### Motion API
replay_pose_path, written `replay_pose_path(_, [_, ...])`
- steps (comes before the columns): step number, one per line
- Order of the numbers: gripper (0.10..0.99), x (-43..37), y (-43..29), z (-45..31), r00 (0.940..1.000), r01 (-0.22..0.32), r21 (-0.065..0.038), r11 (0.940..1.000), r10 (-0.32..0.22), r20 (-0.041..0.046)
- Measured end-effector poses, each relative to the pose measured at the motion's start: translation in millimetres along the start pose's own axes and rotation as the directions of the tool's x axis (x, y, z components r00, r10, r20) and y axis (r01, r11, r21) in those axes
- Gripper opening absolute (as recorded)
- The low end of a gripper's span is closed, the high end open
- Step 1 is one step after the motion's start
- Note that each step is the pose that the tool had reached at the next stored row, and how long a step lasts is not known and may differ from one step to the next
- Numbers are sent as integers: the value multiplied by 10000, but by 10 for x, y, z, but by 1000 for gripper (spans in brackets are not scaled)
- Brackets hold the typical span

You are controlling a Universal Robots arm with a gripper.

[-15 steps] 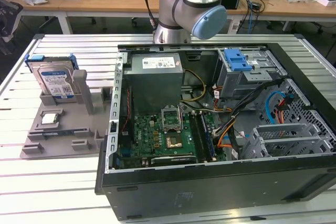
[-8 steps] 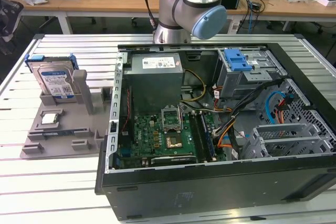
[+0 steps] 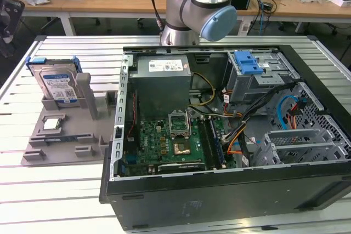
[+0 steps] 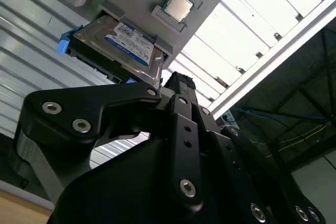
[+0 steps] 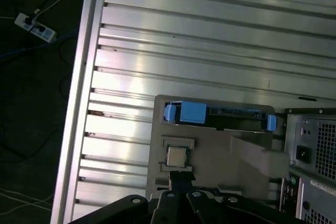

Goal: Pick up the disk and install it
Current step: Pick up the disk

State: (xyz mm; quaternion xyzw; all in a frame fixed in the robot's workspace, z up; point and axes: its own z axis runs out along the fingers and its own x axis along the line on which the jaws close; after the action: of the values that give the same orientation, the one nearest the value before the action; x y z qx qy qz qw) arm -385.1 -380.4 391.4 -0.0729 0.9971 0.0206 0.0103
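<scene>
- One disk [image 3: 57,83]: you'll find it standing on edge in a slot of the grey fixture [image 3: 66,141], to the exterior view's left of the open PC case [image 3: 219,195].
- One processor chip [image 3: 52,124] lies flat on that same fixture, near the disk.
- One gripper [image 5: 181,178]: in the first wrist view its jaws look closed together with nothing between them. It hangs over the fixture, apart from the disk.
- One blue latch [image 3: 248,62] sits on the drive cage inside the case.

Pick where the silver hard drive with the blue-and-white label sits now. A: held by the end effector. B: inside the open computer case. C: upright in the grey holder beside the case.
C: the silver hard drive stands on edge in the grey holder, outside the open computer case.
</scene>
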Motion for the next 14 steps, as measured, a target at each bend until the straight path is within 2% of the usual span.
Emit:
replay_pose_path(7, [106,0,0,0,9982,599,-15,9982,-599,-24])
replay_pose_path(14, [106,0,0,0,9924,1232,-32,9924,-1233,-47])
